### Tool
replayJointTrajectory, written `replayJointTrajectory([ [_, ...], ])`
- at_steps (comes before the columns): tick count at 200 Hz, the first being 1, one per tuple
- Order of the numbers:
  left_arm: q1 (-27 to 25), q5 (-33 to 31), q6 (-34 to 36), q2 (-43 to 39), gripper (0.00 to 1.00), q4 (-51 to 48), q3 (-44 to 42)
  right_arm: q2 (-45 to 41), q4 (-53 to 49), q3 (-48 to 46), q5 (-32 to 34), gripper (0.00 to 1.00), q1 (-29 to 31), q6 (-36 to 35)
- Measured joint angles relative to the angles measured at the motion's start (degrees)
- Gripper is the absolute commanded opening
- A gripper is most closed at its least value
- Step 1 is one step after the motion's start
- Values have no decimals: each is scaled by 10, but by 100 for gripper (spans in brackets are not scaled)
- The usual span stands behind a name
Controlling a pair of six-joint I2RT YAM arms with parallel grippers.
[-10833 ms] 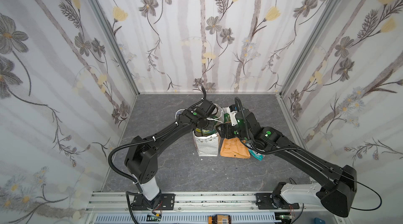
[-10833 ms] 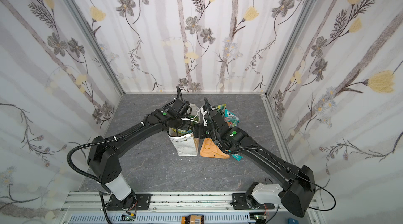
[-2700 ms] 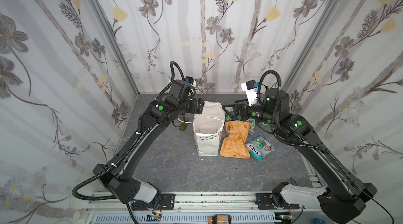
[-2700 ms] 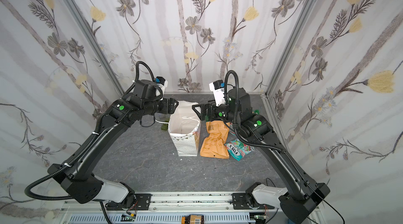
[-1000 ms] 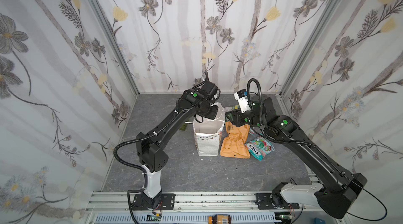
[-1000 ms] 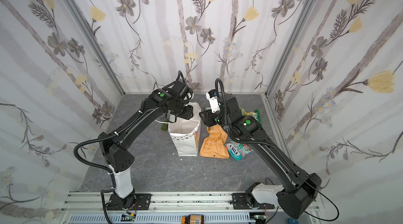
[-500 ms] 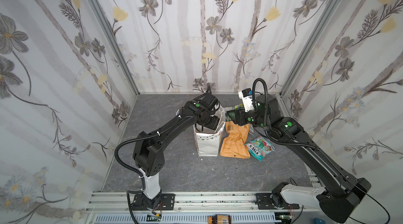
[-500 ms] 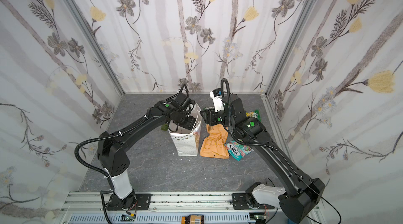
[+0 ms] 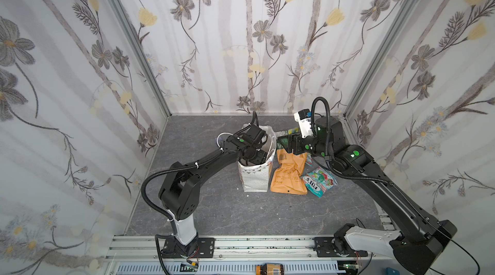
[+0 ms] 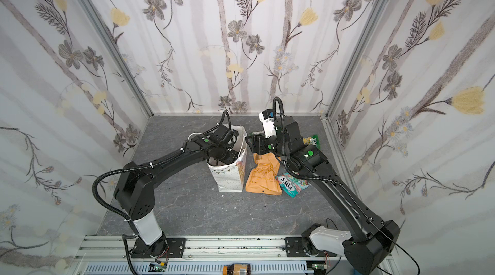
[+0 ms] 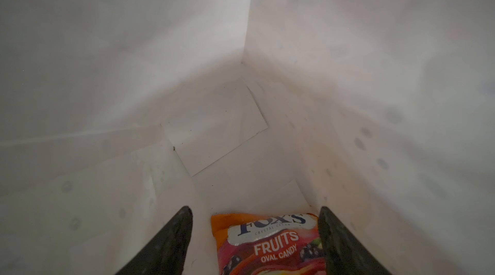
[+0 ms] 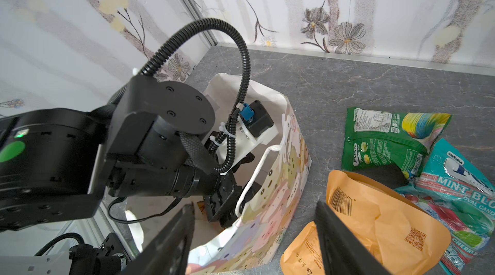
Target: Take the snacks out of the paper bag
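A: How is the left gripper set?
B: Spread, nothing clamped — the FOX'S packet is straddled on the paper bag floor, seemingly untouched. Lowering squarely before closing is advised; the right gripper, also spread, is poised alongside.

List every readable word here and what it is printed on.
"FOX'S FRUITS OVAL CANDY": orange-red packet inside the paper bag.
"SPRING TEA": green packet.
"SAVORIA", "MINT BL", "OVAL CAND": mint packet, cut off.
"FOX'S": teal packet in a top view.
Orange pouch: barcode, QR code, print too small to read.
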Motion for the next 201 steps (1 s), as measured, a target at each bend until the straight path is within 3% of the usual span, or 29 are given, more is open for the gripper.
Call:
replayJointTrajectory([
  [83,0,-7,0,21,79,89,-76,-10,17,-42,-7,99,-14,5],
  [139,0,-6,-10,45,78,120,-100,-6,26,-48,-19,100,-14,11],
  [201,0,-6,-22,80,63,142,-101,-5,42,-64,-28,100,-14,24],
])
